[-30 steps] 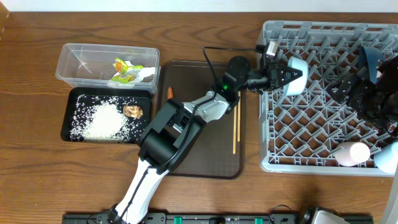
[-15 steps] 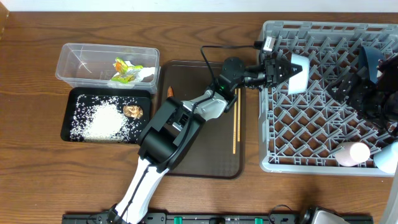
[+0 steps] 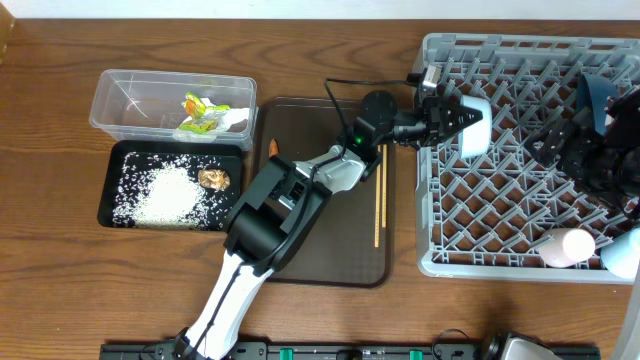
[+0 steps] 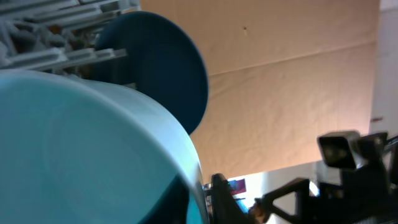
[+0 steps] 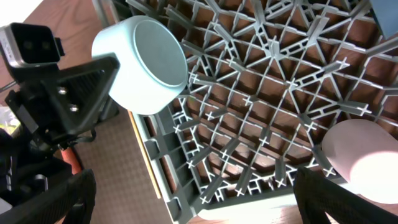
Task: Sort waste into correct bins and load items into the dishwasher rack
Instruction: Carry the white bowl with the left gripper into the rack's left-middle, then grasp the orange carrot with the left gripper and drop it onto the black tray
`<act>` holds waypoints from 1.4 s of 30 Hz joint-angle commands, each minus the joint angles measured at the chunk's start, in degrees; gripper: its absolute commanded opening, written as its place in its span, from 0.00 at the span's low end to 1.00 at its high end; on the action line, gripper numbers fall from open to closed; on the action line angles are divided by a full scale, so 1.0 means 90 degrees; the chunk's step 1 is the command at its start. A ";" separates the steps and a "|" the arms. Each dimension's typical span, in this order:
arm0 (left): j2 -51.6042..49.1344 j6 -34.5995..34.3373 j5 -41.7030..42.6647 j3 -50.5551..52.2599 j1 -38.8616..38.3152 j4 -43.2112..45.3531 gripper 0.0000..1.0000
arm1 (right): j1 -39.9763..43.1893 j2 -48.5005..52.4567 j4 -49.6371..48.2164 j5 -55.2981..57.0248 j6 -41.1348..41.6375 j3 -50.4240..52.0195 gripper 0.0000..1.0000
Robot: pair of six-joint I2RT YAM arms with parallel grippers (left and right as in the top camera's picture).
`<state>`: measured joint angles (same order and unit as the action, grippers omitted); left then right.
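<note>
My left gripper (image 3: 447, 118) is starting to open at the rim of the blue-inside cup (image 3: 476, 126) and holds it tilted over the left part of the grey dishwasher rack (image 3: 520, 43). In the left wrist view the cup (image 4: 81, 149) fills the lower left of the frame, with the dark blue dish (image 4: 163, 68) behind it. The right wrist view shows the cup (image 5: 147, 65) from its base, above the lattice. My right gripper (image 3: 560, 146) is open and empty over the rack's right side. The dish (image 3: 597, 100) stands upright at the rack's far right. The pink cup (image 3: 564, 247) and the white bowl (image 3: 624, 252) lie at its front right.
The clear tub (image 3: 128, 92) holds the yellow-green wrapper (image 3: 203, 110) and the tissue (image 3: 236, 121). The black tray (image 3: 122, 160) holds rice (image 3: 165, 195) and the brown lump (image 3: 214, 178). The carrot (image 3: 273, 147) and chopsticks (image 3: 378, 205) lie on the brown serving tray (image 3: 340, 250).
My left gripper with the cup shifted slightly toward the rack's far side, then came back a little. My right arm has not moved.
</note>
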<state>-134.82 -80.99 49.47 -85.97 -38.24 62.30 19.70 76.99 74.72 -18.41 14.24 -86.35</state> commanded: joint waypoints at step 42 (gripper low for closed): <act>0.1591 0.2475 0.1591 -0.0131 0.3208 -0.2713 0.98 | 0.0041 0.0017 0.0041 0.0063 -0.0231 -0.0049 0.96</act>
<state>-127.42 -69.93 64.40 -85.97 -10.96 43.66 19.70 76.99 75.31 -18.17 12.95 -86.35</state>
